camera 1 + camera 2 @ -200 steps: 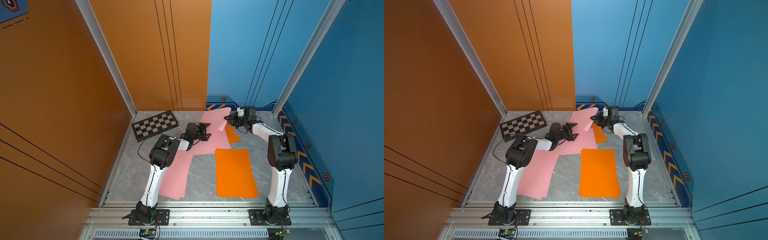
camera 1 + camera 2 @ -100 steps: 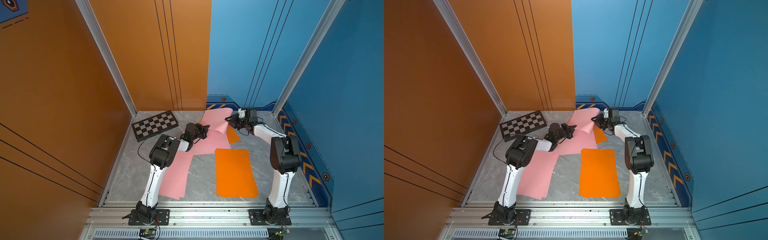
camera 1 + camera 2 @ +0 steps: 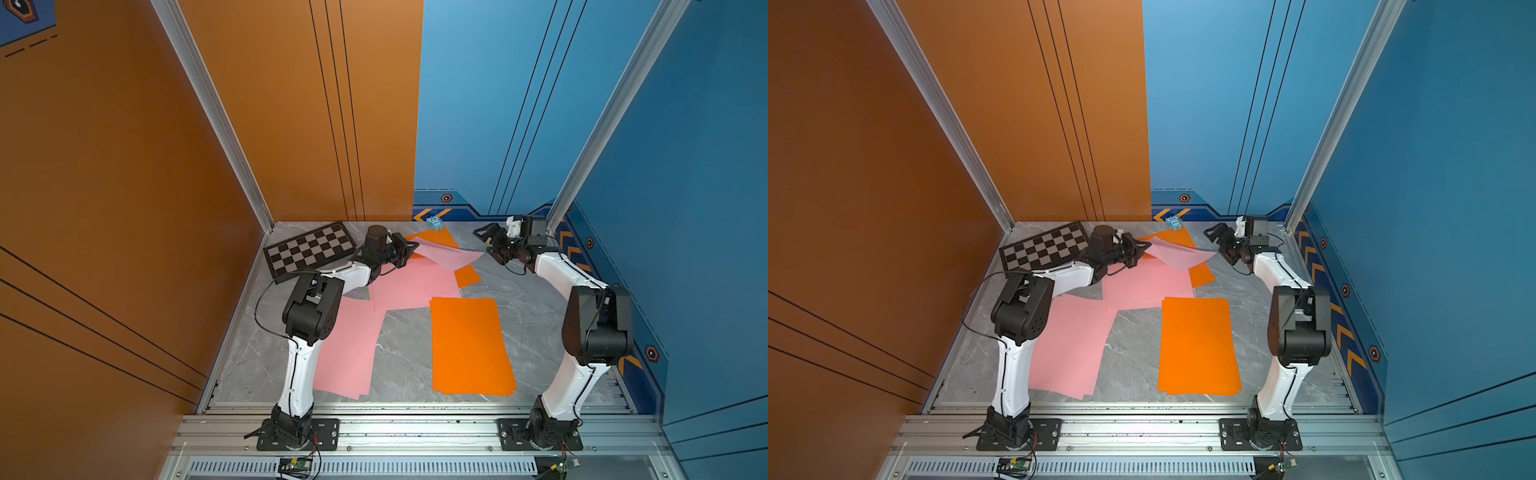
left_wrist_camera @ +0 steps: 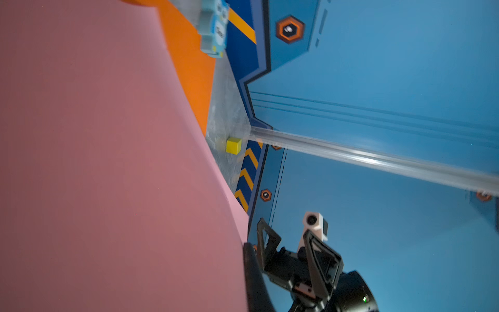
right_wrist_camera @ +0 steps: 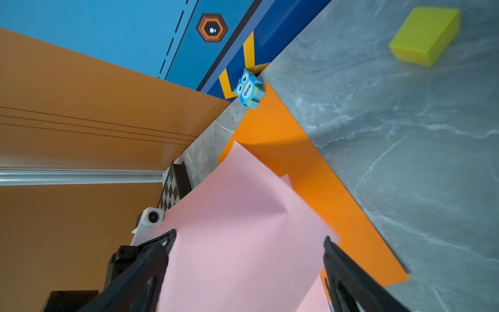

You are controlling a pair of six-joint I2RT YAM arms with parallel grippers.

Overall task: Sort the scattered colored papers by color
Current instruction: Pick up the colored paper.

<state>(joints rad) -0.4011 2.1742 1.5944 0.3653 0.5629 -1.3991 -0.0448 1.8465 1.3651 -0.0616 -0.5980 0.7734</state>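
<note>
Clenching left tool [image 3: 410,248] on lifted pink sheet [image 3: 444,257] near bench [image 3: 407,345] far edge, having just shut; spreading right tool [image 3: 489,245] wide off its other corner. Sagging over orange sheet [image 3: 436,240]. Handing over, likely heading for pink pile [image 3: 353,345] along left edge.

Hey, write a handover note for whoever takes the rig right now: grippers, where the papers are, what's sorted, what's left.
Grippers: the left gripper is shut on the lifted pink sheet at the far end. The right gripper is open, its jaws either side of that sheet's other edge.
Done: an orange pile lies by the right arm and a pink pile by the left arm.
Left: put the lifted sheet and the flat pink sheet on the pink pile. Then move the far orange sheet beneath them to the orange pile.
</note>
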